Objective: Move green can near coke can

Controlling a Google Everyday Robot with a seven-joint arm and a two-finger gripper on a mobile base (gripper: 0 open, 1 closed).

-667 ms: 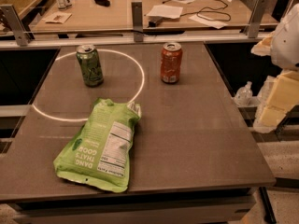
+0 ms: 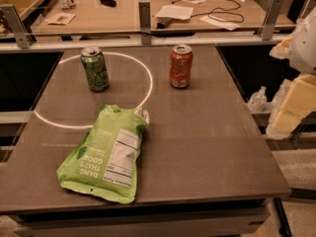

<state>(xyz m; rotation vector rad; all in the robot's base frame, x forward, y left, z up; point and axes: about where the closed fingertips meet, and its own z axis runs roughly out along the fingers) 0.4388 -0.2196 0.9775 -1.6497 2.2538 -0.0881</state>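
Note:
The green can [image 2: 95,69] stands upright at the back left of the grey table [image 2: 207,142], inside a pale ring of light. The coke can [image 2: 181,66] stands upright at the back middle, about a can's height to the right of the green can. My gripper [image 2: 292,107] is at the right edge of the view, beyond the table's right side and well away from both cans. Only pale blocky parts of it and the arm show.
A large light-green snack bag [image 2: 106,154] lies flat at the front left of the table. Behind a metal rail [image 2: 143,38] is a wooden desk [image 2: 123,14] with papers, cables and bottles. A clear bottle [image 2: 257,100] stands off the table's right side.

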